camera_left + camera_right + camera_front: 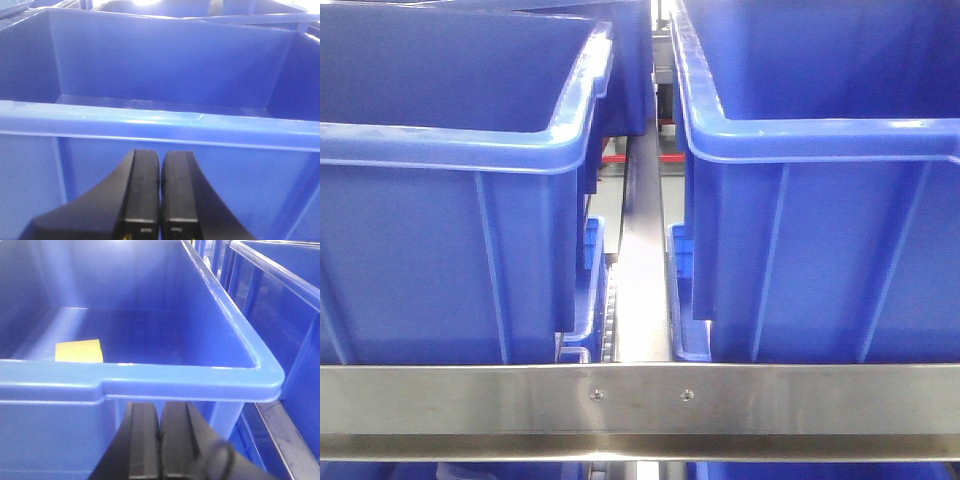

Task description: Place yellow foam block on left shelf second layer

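The yellow foam block (79,351) lies on the floor of a deep blue bin (175,377), near its front left corner, in the right wrist view. My right gripper (160,407) hangs shut and empty just outside that bin's front wall, below the rim. My left gripper (160,155) is shut too, holding nothing, in front of the near wall of another blue bin (150,127) whose inside shows no block. The front view shows neither gripper nor the block.
In the front view two large blue bins (450,150) (820,140) stand side by side on a shelf behind a steel rail (640,398), with a narrow gap (642,270) between them. More blue bins (280,300) stand to the right of the right gripper's bin.
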You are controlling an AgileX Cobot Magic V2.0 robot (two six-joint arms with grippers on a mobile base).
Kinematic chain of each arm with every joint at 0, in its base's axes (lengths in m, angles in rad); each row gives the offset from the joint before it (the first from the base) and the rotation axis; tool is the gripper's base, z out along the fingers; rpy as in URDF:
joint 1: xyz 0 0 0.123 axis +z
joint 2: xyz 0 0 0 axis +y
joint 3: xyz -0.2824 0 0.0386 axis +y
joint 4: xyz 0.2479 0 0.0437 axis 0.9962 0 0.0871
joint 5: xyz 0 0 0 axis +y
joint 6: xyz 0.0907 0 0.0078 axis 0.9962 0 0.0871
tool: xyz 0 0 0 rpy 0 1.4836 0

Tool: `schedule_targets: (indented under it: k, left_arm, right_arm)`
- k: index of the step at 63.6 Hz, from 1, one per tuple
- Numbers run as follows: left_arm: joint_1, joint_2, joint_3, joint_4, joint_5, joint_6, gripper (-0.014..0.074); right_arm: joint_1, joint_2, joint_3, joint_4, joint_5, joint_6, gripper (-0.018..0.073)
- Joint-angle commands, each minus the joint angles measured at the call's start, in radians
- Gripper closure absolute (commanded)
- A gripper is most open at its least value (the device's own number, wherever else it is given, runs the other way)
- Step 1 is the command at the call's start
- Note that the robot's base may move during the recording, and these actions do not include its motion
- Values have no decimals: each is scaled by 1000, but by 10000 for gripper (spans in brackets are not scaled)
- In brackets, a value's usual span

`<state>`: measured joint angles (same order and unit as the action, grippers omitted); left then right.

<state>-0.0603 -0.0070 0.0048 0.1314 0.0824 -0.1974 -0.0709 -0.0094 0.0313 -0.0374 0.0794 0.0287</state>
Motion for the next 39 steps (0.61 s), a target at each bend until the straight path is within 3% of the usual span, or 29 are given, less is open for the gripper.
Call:
schedule_targets:
  k: [1,39]
  left_arm:
    - [-3,-14,28,-7,-88,-4,460]
    - [-3,-14,28,-7,-88,-4,460]
  right_arm:
    - [-7,-17,-23,0,-94,-12,503]
    - [-7,-17,-23,0,-94,-12,503]
